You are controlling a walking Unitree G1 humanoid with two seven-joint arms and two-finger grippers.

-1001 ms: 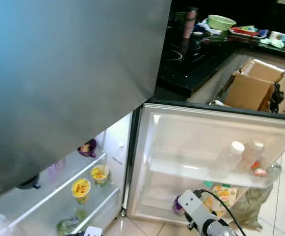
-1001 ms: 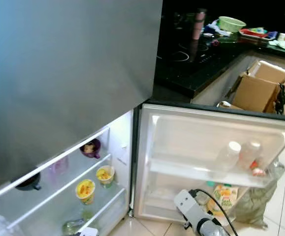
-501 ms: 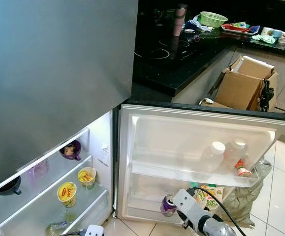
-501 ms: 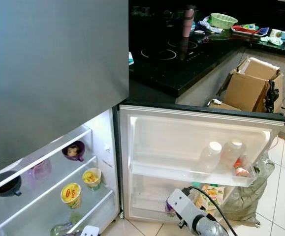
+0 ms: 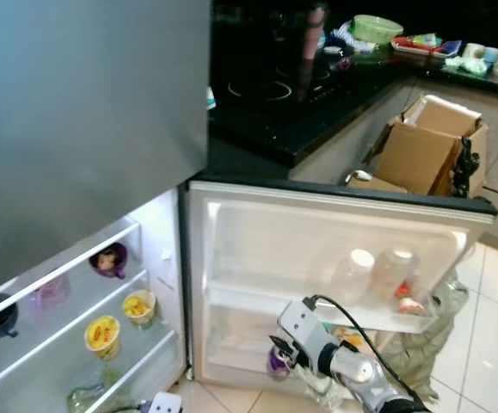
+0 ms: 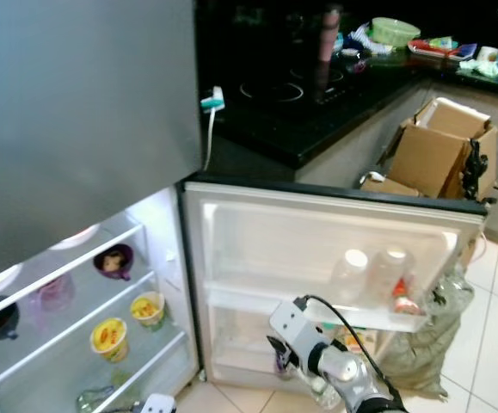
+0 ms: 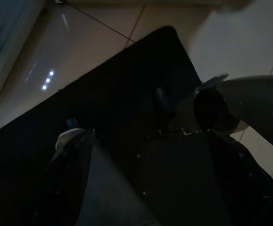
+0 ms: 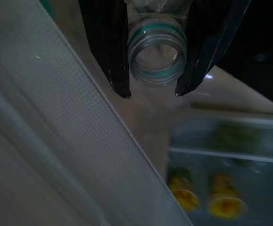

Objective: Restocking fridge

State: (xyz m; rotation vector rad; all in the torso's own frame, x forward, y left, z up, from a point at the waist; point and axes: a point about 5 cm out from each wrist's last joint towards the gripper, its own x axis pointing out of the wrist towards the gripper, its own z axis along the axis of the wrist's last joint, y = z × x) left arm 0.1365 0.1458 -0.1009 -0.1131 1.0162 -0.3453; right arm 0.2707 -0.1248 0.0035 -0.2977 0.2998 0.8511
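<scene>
Clear bottle (image 8: 157, 56), seemingly uncapped, now nearer fridge door (image 5: 317, 249).

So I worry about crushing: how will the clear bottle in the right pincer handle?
The clear bottle looks thin plastic and uncapped, so probably light and apt to buckle if squeezed. The right pincer clamps its ridged neck, likely the stiffest spot.

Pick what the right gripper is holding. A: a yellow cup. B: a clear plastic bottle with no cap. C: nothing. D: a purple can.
B: in the right wrist view the right gripper has its two black fingers closed on the neck of a clear bottle, whose mouth is open.
</scene>
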